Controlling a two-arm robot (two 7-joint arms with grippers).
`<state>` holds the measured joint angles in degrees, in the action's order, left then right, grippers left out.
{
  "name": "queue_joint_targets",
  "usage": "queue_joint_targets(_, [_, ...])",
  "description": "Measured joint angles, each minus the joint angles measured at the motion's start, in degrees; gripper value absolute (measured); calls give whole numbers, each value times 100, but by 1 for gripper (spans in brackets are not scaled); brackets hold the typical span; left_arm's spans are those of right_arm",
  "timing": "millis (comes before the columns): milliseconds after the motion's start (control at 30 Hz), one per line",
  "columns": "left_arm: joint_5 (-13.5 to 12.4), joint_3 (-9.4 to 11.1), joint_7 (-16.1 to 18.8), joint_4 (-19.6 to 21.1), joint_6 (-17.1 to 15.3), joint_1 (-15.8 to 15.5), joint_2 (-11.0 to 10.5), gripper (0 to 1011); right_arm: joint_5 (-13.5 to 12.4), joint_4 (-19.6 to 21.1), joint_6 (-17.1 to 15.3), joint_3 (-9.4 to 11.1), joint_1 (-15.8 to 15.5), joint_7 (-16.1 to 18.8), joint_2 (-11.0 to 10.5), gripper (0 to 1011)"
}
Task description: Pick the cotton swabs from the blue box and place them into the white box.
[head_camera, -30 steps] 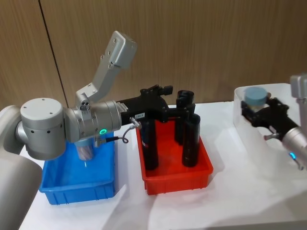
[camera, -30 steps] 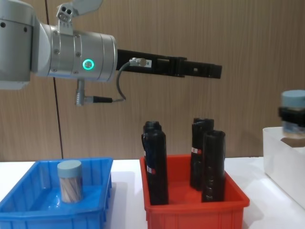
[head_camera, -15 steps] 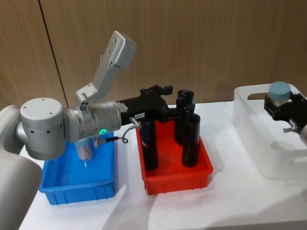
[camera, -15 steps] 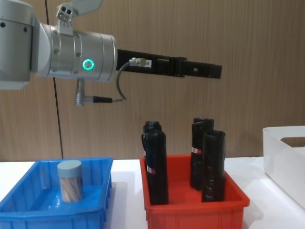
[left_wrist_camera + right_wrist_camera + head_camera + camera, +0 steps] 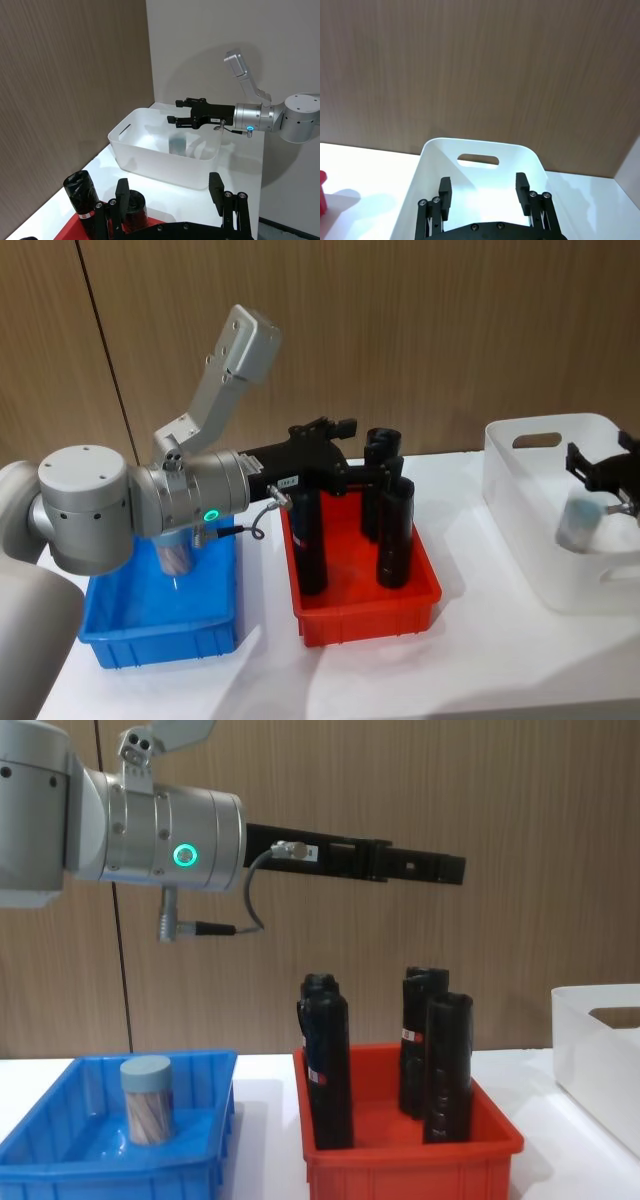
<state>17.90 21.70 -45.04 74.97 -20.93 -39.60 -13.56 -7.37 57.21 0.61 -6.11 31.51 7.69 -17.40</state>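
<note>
While the right gripper (image 5: 174, 112) hangs over the white box (image 5: 150, 167) with its fingers spread and nothing between them, a cotton swab jar (image 5: 177, 144) sits inside that box just below it. To my eye this is the drop-off end of one transfer: the fingers are wide so the jar is free, and the gripper is held above the rim so it can lift away without catching a wall. The left gripper (image 5: 169, 184) is parked high over the red bin (image 5: 410, 1170) at the middle of the table (image 5: 480, 660). Its fingers are also apart and empty, above the tall black cylinders (image 5: 330, 1065), so it disturbs nothing. A second jar (image 5: 147, 1100) stands upright in the blue box (image 5: 60, 1160) at the lower left, so I judge the job about half done. The left wrist view gives the boxed jar and the right gripper's spread fingers from the side, whereas the right wrist view looks past its own fingers to the box's far wall and slot handle (image 5: 478, 160) rather than to the jar. The chest view gives the second jar in clean profile, where the head view half covers it with the left arm (image 5: 190, 495).
</note>
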Motion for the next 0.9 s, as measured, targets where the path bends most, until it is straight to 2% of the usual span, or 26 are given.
queue_joint_targets(333, [0,0,0,0,0,0,0,1004,-7,-235,38,75,94,-5,-19,1001])
queue_joint_targets(900, [0,0,0,0,0,0,0,1004,-93,-57,49,162,-33,0,-63,1002])
